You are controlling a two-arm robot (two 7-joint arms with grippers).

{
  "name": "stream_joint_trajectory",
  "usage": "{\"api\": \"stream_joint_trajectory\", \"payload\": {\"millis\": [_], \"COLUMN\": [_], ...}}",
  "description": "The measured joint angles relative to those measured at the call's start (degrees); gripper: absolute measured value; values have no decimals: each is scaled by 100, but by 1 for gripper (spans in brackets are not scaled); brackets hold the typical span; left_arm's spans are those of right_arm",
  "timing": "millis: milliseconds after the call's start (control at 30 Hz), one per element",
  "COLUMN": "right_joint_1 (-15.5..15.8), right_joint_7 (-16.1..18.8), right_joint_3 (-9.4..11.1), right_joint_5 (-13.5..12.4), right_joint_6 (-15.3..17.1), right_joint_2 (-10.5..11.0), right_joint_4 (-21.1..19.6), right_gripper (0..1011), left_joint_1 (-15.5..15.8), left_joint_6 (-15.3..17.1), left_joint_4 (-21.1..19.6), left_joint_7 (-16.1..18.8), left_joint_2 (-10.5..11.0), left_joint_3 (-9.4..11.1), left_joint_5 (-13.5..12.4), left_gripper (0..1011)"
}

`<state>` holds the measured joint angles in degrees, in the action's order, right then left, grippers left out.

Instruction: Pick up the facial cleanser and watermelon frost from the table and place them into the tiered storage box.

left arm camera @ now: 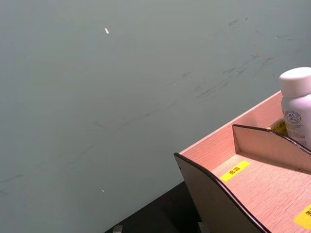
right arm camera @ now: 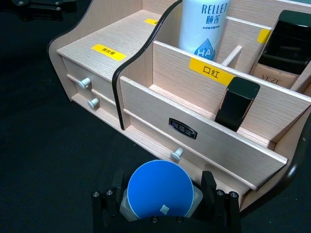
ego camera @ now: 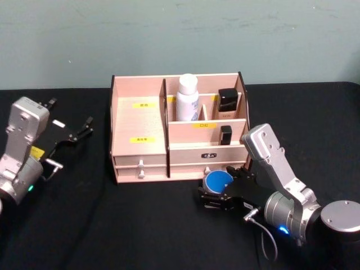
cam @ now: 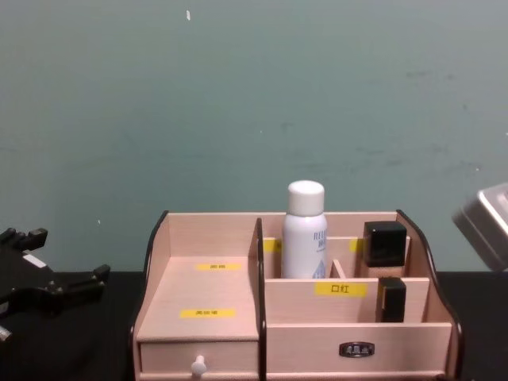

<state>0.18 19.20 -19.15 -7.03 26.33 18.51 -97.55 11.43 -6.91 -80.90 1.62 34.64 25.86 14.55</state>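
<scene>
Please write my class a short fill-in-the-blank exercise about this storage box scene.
1. Of the two task items, the ___ already stands in the tiered storage box.
2. The watermelon frost has a ___ lid.
3. The gripper open around the watermelon frost is the robot's ___ one.
Missing words: facial cleanser; blue; right.

I count one wooden organizer, one tall white bottle, one blue-lidded jar, two black-capped bottles, three drawer knobs, two grippers, yellow labels too scattered for my count
</scene>
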Motion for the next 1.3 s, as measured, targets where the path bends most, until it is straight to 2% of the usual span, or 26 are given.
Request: {"api": "stream_joint_trajectory", "payload": {"millis": [667, 1300], "right_joint_1": [-1, -6], "right_joint_7": [-21, -34], "right_joint_3": [-13, -7], "right_joint_5": [-66, -73], "right_joint_6": [28, 48], "right_joint_2": [106, 109], "right_joint_4": [-84, -76], "right_gripper": [1000, 978], "left_joint_1": [0, 0], "left_joint_6": [0, 0], "left_joint_4": [0, 0], "left_joint_7": [0, 0], "left_joint_2": [0, 0], "left_joint_3": [0, 0], "left_joint_5": [0, 0], "left_gripper": [1001, 1001]}}
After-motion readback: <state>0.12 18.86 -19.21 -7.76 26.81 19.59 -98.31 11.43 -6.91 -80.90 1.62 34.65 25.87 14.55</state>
